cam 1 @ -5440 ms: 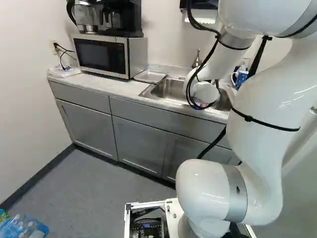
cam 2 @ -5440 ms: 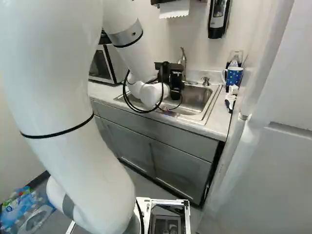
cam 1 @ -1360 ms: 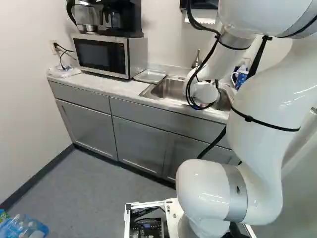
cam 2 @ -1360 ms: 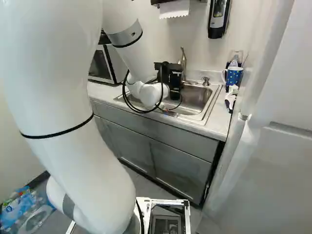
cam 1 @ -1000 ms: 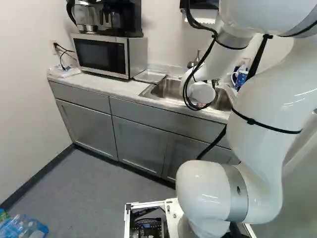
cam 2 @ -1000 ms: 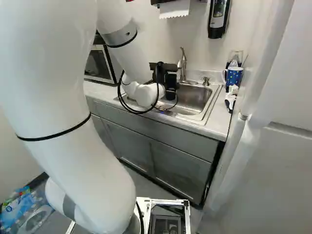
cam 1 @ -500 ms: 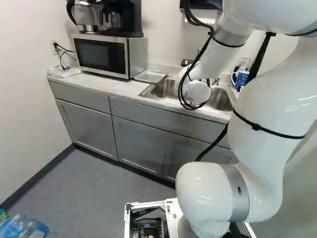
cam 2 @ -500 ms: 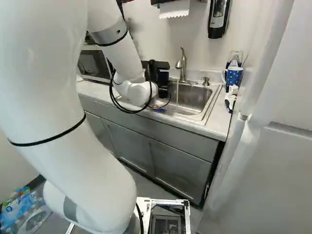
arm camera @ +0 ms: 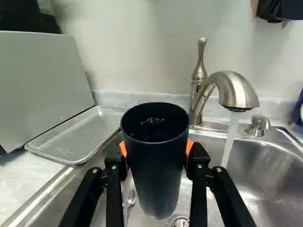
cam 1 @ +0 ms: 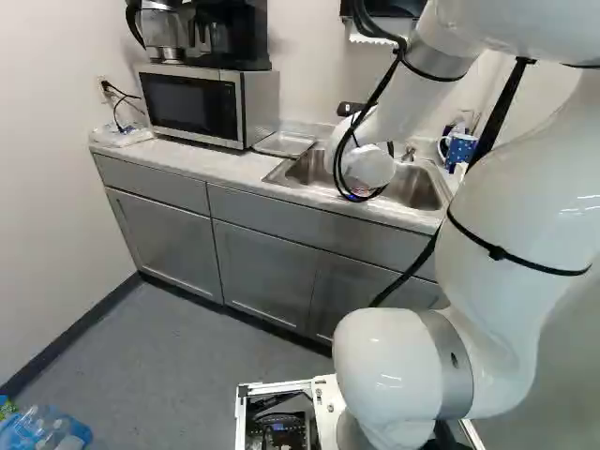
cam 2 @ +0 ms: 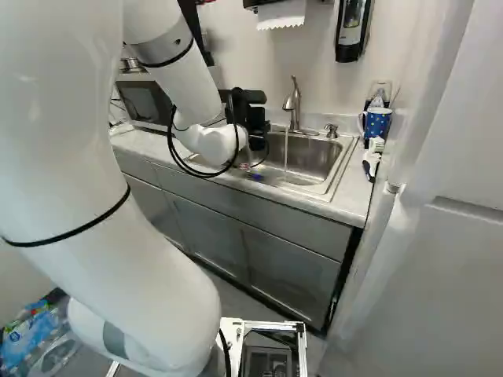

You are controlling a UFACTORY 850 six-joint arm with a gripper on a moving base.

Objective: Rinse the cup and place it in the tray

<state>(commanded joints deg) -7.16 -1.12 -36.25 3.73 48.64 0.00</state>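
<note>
The black fingers (arm camera: 198,158) with orange pads are clamped on the tall, dark cup (arm camera: 155,165), upright over the stainless-steel sink (arm camera: 272,172) and beside the water running from the curved metal faucet (arm camera: 229,87). A glint inside suggests rinsing has happened, though unconfirmed; placing it in the shallow metal tray (arm camera: 75,139) is left.

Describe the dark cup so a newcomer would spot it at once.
Find the metal sink, where water runs from the faucet. Over it, beside the falling water, the hand grips the cup. It is tall and plain with no handle showing, unlike the blue dotted mug by the sink, which has one.
</note>
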